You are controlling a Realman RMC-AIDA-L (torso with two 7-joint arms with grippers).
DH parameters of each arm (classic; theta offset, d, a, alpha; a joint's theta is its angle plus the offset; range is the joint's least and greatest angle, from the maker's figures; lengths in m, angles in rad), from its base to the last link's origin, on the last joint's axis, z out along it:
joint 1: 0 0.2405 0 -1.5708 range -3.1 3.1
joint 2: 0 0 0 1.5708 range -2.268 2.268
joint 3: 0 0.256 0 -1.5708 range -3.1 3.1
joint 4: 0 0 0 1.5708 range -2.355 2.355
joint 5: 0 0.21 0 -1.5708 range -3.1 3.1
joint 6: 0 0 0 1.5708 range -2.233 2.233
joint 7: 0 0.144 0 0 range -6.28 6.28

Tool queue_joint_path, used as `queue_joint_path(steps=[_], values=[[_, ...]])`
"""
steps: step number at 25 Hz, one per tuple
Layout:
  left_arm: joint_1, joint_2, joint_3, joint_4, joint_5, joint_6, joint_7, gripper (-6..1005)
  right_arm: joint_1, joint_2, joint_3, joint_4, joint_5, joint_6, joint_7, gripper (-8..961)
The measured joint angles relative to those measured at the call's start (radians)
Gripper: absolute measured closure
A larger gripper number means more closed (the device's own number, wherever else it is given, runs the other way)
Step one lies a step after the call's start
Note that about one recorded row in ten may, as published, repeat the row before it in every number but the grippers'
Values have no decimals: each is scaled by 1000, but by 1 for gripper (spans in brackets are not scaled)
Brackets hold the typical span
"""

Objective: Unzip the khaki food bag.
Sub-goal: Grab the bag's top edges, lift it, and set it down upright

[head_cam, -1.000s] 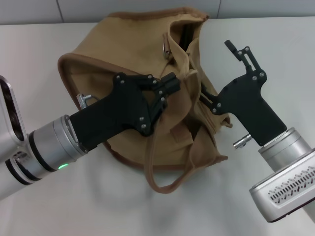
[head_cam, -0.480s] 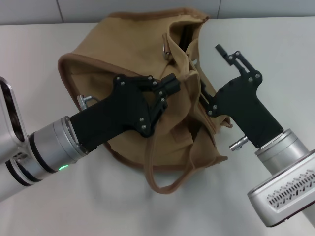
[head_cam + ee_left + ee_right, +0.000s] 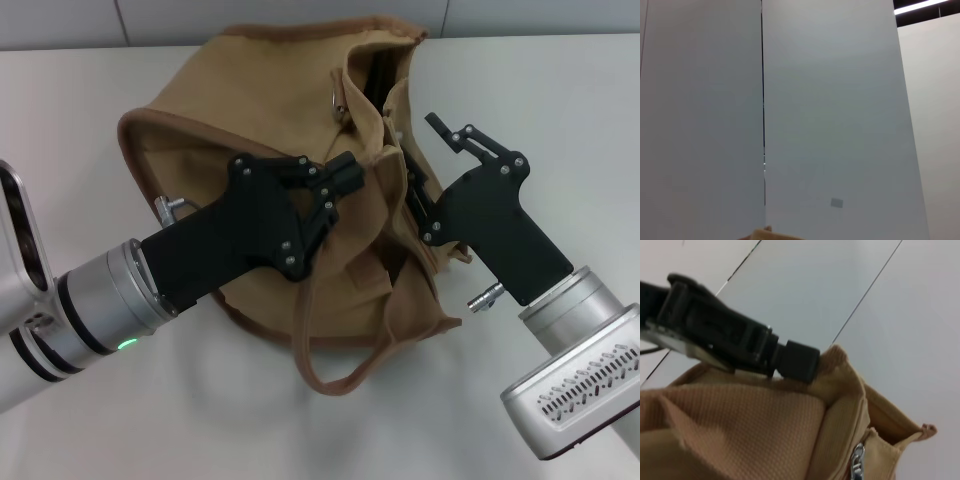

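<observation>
On the white table (image 3: pixel 560 120) the khaki food bag (image 3: pixel 230 110) lies slumped | left gripper (image 3: pixel 348 172) pinches a fabric fold by the zipper | right gripper (image 3: pixel 420 165) half closed and still closing at bag's right edge, lower finger hidden | zipper pull (image 3: pixel 856 466) cut off.

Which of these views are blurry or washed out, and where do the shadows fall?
Head view: sharp and evenly lit, with soft shadows on the table under the bag and beneath the left tool and right tool. Left wrist view: mostly plain pale wall panels, only a sliver of bag at the edge. Right wrist view: close and soft, the bag fabric and the zipper pull blurred.
</observation>
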Motion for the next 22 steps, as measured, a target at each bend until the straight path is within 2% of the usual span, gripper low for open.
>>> queue_joint_path(steps=[2, 16, 22], values=[[0, 0, 0, 0, 0, 0, 0, 948, 0, 0, 1, -3, 0, 12, 0, 602], [3, 0, 0, -2, 0, 11, -4, 942, 1, 0, 1, -15, -5, 85, 2, 592], [0, 0, 0, -5, 0, 12, -6, 939, 1, 0, -1, -9, -68, 74, 2, 508]])
